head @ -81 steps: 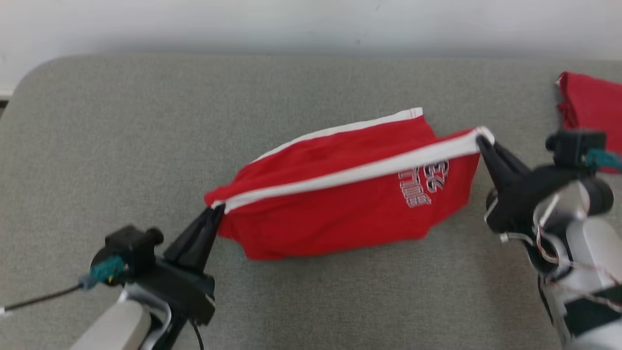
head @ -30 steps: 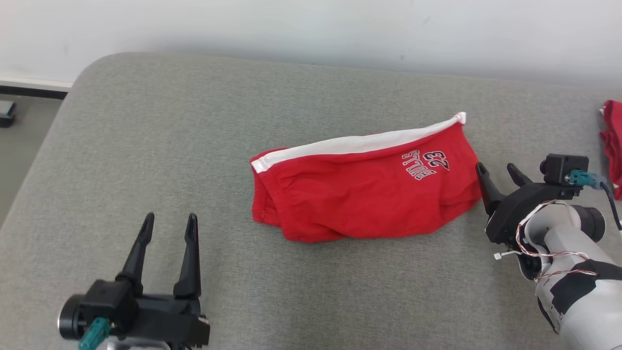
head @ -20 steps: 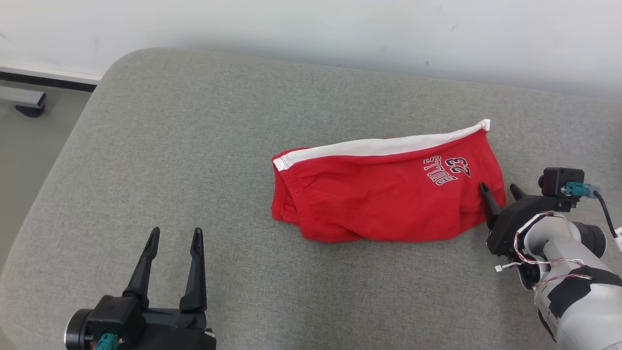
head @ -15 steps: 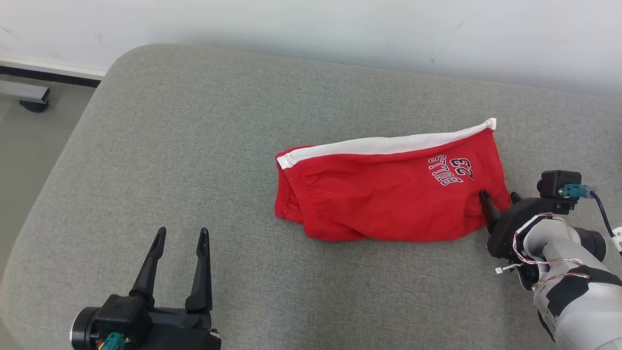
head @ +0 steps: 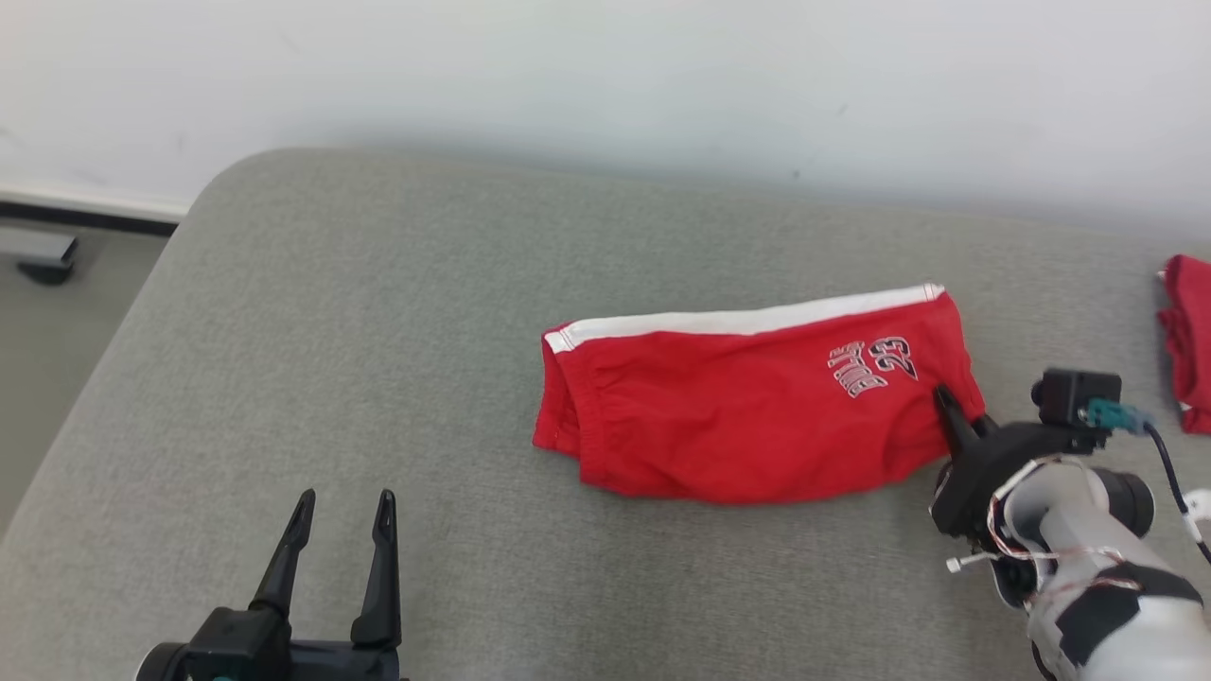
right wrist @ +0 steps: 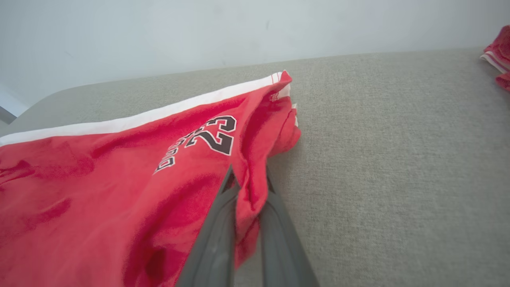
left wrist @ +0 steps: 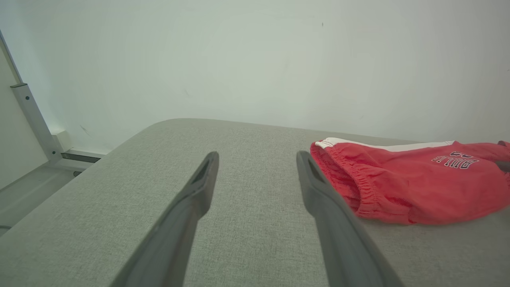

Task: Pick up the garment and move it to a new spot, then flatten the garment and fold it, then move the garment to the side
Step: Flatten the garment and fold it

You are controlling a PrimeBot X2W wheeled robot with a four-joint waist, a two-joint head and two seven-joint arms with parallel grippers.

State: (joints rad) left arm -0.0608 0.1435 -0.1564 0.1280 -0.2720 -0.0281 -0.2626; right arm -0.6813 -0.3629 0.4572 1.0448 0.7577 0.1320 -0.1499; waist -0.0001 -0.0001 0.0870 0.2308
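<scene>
Grey woven upholstery (head: 359, 312) stretches across the head view. Low at its left edge the left gripper (head: 345, 499) points straight up the view, its two dark fingers spread wide with nothing between them. The left wrist view shows those fingers reaching out level over the cushion. To its right, well apart from that gripper, the garment (head: 747, 426) lies on the cushion as a flat red bundle. Its gathered elastic end is toward the left, a white band runs along its far edge, and black lettering with a "23" sits near its right end. At that right end the right gripper (head: 960, 411) comes in from the lower right on a pale forearm (head: 1097, 586) angled up and leftward. Its fingers are pressed almost together on the cloth's near corner. The right wrist view shows a raised ridge of red fabric pinched between them, while the rest of the cloth rests on the cushion. Farther right, another red cloth (head: 1187, 340) lies well apart.
</scene>
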